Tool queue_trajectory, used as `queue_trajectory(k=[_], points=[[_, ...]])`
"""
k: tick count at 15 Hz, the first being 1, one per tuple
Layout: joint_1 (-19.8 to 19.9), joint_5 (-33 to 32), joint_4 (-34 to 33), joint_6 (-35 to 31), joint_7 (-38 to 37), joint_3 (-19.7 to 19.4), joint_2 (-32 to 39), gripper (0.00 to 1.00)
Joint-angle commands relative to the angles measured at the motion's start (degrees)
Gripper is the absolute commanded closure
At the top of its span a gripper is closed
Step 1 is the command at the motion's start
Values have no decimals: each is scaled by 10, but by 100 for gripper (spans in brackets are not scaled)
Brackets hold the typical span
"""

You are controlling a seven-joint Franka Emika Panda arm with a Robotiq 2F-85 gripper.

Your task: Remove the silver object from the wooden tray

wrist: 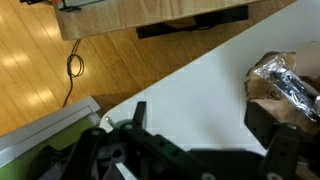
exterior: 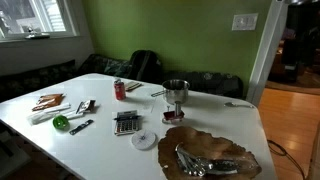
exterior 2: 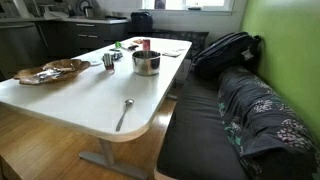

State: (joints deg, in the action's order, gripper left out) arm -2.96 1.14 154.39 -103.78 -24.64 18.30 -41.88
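Observation:
The wooden tray (exterior: pixel 228 146), dark brown and glossy with a wavy edge, lies at the near end of the white table; it also shows in an exterior view (exterior 2: pixel 40 76). A shiny silver object (exterior: pixel 203 160) lies on it. In the wrist view the silver object (wrist: pixel 288 76) sits on the tray (wrist: pixel 258 92) at the right edge. My gripper (wrist: pixel 203 125) is open and empty above bare white table, its right finger close to the tray's edge. The gripper shows at the right edge of the first exterior view, not in the second.
A silver pot (exterior: pixel 175 92) (exterior 2: pixel 146 62), a red can (exterior: pixel 119 90), a calculator (exterior: pixel 126 123), a small white disc (exterior: pixel 145 140) and a green item (exterior: pixel 62 122) stand on the table. A spoon (exterior 2: pixel 125 112) lies near its rounded end. A bench with a backpack (exterior 2: pixel 225 50) runs alongside.

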Motion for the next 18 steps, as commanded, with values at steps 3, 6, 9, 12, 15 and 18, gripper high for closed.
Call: queue_trajectory(k=[3,6,9,12,15,18], points=[[-8,-5,-1,1,-5,-8,2,0],[-8,-5,-1,1,-5,-8,2,0],[-20,0,-4,-17,11,-3,26,0],[-59,3,-10,-112,47,30,118,0],[-46,-36,-35,-187,50,98,217,0],[-16,-86,-74,-239,49,122,321,0]])
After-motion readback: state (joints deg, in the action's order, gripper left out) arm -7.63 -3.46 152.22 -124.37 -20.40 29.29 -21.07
